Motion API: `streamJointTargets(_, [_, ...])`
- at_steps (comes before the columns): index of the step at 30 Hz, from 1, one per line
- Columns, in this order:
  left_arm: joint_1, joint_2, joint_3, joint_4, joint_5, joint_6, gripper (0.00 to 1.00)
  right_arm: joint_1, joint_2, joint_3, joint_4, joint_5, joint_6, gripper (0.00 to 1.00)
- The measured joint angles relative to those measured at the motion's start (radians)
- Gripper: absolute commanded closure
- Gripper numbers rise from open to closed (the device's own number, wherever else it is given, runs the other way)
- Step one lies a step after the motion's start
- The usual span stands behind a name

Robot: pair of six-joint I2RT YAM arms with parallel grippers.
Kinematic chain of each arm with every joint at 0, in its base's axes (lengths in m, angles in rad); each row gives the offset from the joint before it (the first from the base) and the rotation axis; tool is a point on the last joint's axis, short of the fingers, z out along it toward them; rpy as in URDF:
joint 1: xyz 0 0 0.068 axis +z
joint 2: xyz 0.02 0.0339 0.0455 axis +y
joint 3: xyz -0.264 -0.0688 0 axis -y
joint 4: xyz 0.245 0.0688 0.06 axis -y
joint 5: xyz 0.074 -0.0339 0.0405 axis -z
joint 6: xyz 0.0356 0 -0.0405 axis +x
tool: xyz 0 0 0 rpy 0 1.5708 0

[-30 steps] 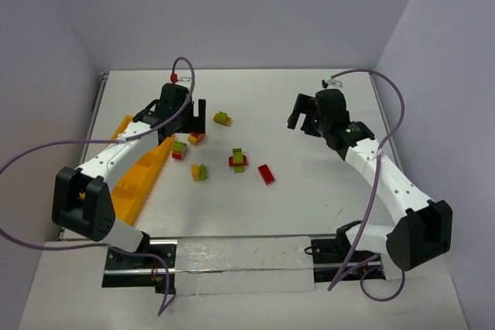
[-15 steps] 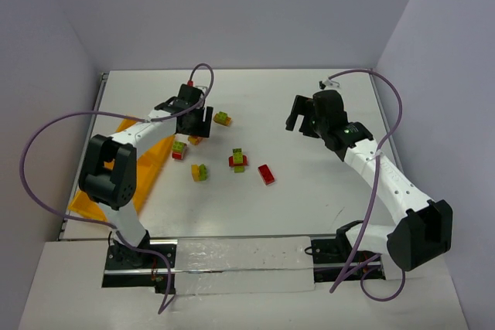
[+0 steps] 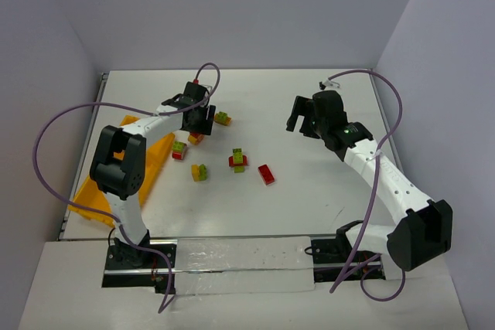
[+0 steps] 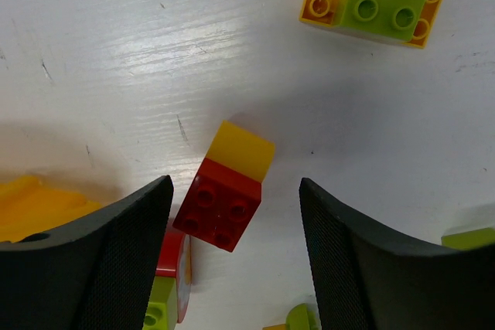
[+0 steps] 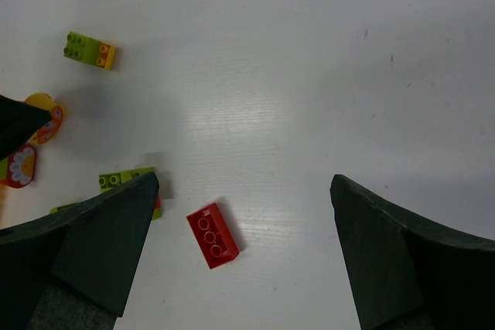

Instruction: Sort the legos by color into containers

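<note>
Several legos lie mid-table. A red-and-yellow clump (image 4: 224, 191) (image 3: 195, 138) sits between the fingers of my open left gripper (image 4: 236, 218) (image 3: 199, 119), close to the left finger, with a gap to the right one. A green-and-yellow clump (image 4: 375, 1) (image 3: 223, 118) lies just beyond. A lone red brick (image 5: 213, 235) (image 3: 266, 174) lies below my open right gripper (image 5: 244, 191) (image 3: 303, 121), which hangs empty above the table. The containers are one orange-yellow tray (image 3: 87, 200) at the left, partly hidden by the left arm.
More clumps lie nearby: green and red (image 3: 179, 150), yellow and green (image 3: 199, 172), red and green (image 3: 238, 160) (image 5: 130, 182). The tray's corner (image 4: 27, 206) shows beside the left finger. Side walls close in the table on both sides.
The left arm swung forward and its gripper came down over the red-and-yellow clump, its jaws narrowing. The right arm has not moved.
</note>
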Motion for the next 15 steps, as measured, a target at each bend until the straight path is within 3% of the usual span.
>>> streamJointTargets(4, [0.000, 0.003, 0.001, 0.000, 0.000, 0.003, 0.38, 0.000, 0.001, 0.000, 0.000, 0.000, 0.000, 0.00])
streamJointTargets(12, [0.000, 0.003, 0.001, -0.002, 0.007, -0.007, 0.41, 0.001, 0.018, 0.000, -0.001, 0.000, 0.000, 0.00])
streamJointTargets(15, [0.000, 0.003, 0.006, -0.007, 0.010, -0.017, 0.49, 0.002, 0.024, 0.002, -0.002, 0.000, 0.000, 0.00])
